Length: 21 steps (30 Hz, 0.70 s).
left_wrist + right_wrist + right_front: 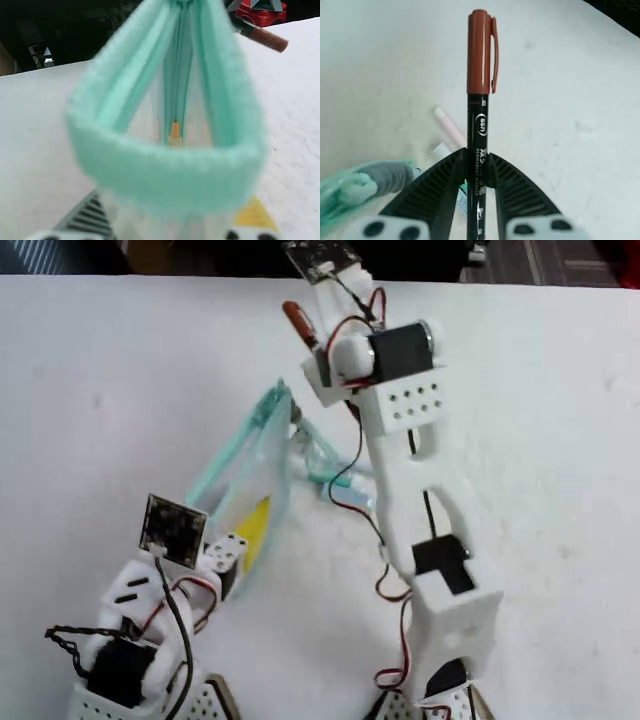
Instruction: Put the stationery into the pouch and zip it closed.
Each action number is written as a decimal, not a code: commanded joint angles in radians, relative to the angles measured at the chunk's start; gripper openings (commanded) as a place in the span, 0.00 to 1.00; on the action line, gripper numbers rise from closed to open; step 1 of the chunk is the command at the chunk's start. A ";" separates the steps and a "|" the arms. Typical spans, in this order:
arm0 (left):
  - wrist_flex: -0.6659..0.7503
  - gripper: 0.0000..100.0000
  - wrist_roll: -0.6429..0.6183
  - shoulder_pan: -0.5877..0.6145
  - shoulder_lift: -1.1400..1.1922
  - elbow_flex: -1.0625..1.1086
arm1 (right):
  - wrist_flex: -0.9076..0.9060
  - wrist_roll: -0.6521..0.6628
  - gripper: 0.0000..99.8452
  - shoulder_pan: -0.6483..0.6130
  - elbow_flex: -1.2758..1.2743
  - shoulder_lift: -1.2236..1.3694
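Right arm stretches long toward 12 o'clock, my right end effector (pixel 479 170) clamped on the brown-capped marker (pixel 480 55) near the tabletop's (pixel 540 390) far edge. At 7 o'clock my left end effector (pixel 228 558) pinches the pouch (pixel 245 465), mouth gaping. Loose pens (pixel 340 485) lie between pouch and right arm; white tabletop runs wide toward 3 and 10 o'clock.

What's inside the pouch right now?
My left gripper's yellow finger shows through the clear side of the pouch; its mint trim hides the rest.

mint pouch (pixel 165 170), brown-capped black marker (pixel 479 100)
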<state>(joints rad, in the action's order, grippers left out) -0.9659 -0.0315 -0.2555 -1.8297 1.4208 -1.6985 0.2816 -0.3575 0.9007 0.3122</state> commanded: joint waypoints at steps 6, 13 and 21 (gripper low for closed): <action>-0.003 0.20 0.005 0.007 -0.002 -0.009 | -0.022 0.000 0.02 0.073 -0.117 -0.298; -0.005 0.20 0.005 0.007 -0.002 -0.008 | -0.021 0.000 0.02 0.067 -0.216 -0.527; -0.005 0.20 0.005 0.007 -0.002 -0.008 | -0.021 0.000 0.02 0.067 -0.324 -0.826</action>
<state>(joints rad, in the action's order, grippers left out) -0.9659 -0.0315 -0.2555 -1.8297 1.4208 -1.6985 0.2816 -0.2946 0.5953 -0.4043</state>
